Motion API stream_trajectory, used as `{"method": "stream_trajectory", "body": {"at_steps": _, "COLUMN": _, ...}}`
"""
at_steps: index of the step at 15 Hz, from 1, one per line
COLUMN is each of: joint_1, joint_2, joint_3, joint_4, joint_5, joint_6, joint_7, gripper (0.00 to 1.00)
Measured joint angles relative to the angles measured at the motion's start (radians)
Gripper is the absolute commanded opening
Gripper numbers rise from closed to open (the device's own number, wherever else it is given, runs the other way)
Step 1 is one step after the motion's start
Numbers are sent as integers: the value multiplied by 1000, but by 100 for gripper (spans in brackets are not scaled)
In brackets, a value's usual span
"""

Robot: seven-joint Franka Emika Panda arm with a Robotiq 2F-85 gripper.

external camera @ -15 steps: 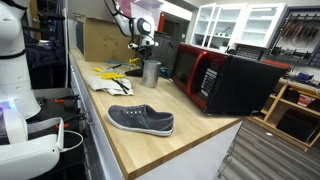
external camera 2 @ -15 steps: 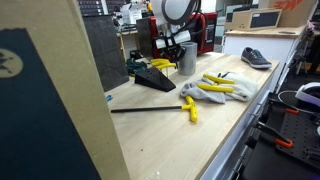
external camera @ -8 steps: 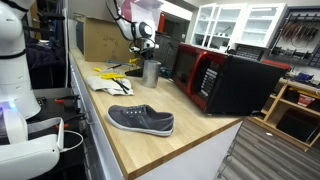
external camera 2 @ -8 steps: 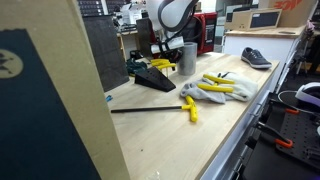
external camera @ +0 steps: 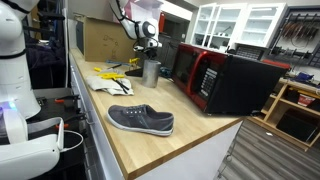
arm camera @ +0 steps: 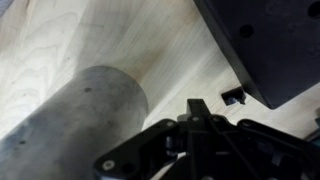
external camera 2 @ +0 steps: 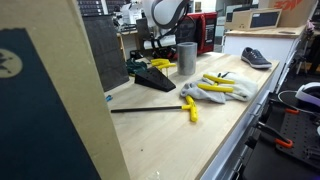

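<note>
A tall grey cylindrical cup (external camera: 151, 71) stands on the wooden counter (external camera: 150, 150) beside a red and black microwave (external camera: 225, 80). It shows in both exterior views (external camera 2: 186, 58). My gripper (external camera: 148, 46) hangs low beside the cup, near its side (external camera 2: 160, 46). In the wrist view the gripper (arm camera: 197, 108) has its fingers pressed together with nothing between them. The cup (arm camera: 70, 120) lies to its left there, and a black object (arm camera: 270, 40) fills the upper right.
A grey shoe (external camera: 141, 120) lies near the counter's front. White gloves (external camera 2: 215, 88) lie by the cup. A black wedge-shaped block (external camera 2: 152, 78) and a yellow-handled tool (external camera 2: 170, 106) lie on the counter. A cardboard box (external camera: 100, 40) stands behind.
My gripper has shifted sideways, away from the cup. The cup and the other things have not moved.
</note>
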Motion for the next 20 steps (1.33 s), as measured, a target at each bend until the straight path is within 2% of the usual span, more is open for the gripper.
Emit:
{"method": "stream_trajectory", "body": {"at_steps": 8, "joint_1": 17, "joint_2": 44, "joint_3": 28, "joint_4": 79, "joint_5": 103, "joint_6": 0, "joint_7": 0, "gripper": 0}}
{"method": "stream_trajectory", "body": {"at_steps": 20, "joint_1": 62, "joint_2": 74, "joint_3": 52, "joint_4": 130, "joint_5": 120, "joint_6": 2, "joint_7": 0, "gripper": 0}}
